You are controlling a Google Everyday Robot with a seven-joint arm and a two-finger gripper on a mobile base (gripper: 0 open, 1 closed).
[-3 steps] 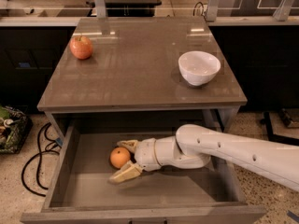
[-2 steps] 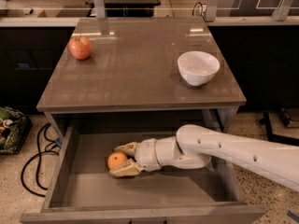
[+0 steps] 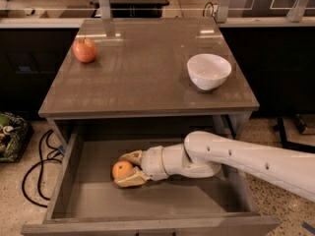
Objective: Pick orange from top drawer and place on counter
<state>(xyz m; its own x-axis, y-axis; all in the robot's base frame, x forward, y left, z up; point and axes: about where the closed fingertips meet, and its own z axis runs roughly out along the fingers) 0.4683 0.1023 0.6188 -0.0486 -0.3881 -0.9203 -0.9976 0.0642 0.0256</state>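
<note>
Item 1. Large, glossy grey-brown rectangular counter surface (image 3: 142, 82), count one. It carries the bowl at right and the apple at far left, the two well apart.

Item 2. Wide, shallow grey box-shaped top drawer (image 3: 167, 200), count one. It is pulled fully open below the front edge of the counter surface.

Item 3. Smooth white robot arm (image 3: 246, 159), count one. It enters from the right and reaches down into the top drawer.

Item 4. Round white ceramic bowl (image 3: 209, 71), count one, upright.

Item 5. Two-finger gripper (image 3: 127, 169) with tan fingers (image 3: 129, 180), count one. It sits low in the left half of the top drawer. The fingers are drawn in around the orange, one on its far side and one on its near side, and both appear to touch it.

Item 6. Reddish-pink apple (image 3: 85, 49), count one. It is not the target.

Item 7. Small, round, bright-orange orange (image 3: 120, 169), count one. It lies inside the top drawer, between the fingers, seemingly low against the drawer floor.

Step in hand: the grasp looks made, the lift not yet begun. The next move calls for a firm hold, a rise clear of the drawer walls and the overhanging edge, then a carry to a bare patch of the counter surface between bowl and apple.
</note>
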